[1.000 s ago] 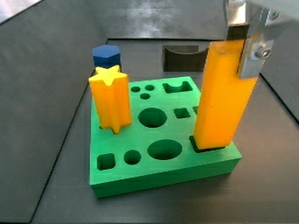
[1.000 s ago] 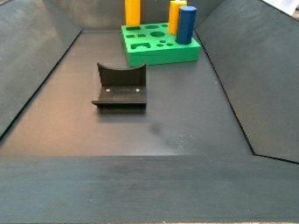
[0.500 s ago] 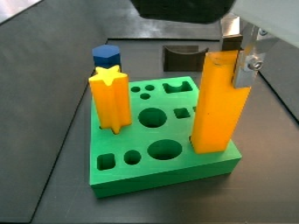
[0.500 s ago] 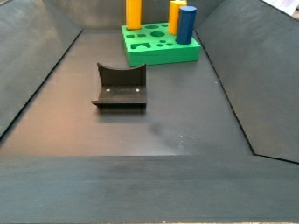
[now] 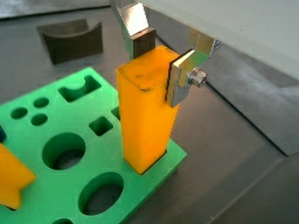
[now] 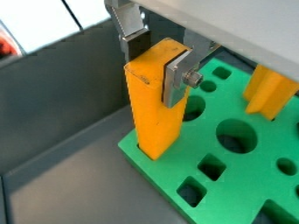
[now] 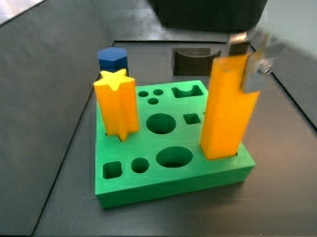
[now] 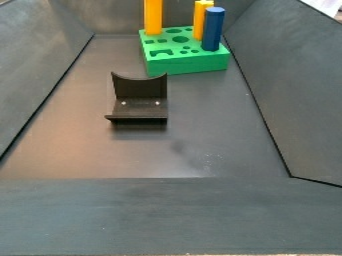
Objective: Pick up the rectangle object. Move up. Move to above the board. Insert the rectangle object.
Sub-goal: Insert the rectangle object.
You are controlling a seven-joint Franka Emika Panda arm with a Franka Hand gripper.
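Observation:
The rectangle object (image 7: 227,102), a tall plain orange bar, stands upright with its lower end in a slot at a corner of the green board (image 7: 173,180). It shows in both wrist views (image 5: 149,114) (image 6: 155,105) and far off in a side view (image 8: 152,12). My gripper (image 5: 162,70) is shut on the bar's top, one silver finger on each flat side, as the wrist view (image 6: 158,74) also shows. In a side view the gripper (image 7: 247,65) is blurred. The board also shows in the views (image 5: 73,114) (image 6: 239,188) (image 8: 187,62).
A yellow-orange star-topped post (image 7: 115,106) and a blue hexagonal block (image 7: 113,58) stand in the board on the side away from the bar. The dark fixture (image 8: 138,97) stands on the floor apart from the board. Sloping dark walls enclose the floor.
The gripper and the bar have moved down together. The bar's lower end, which hung at the slot's mouth, now sits in the slot.

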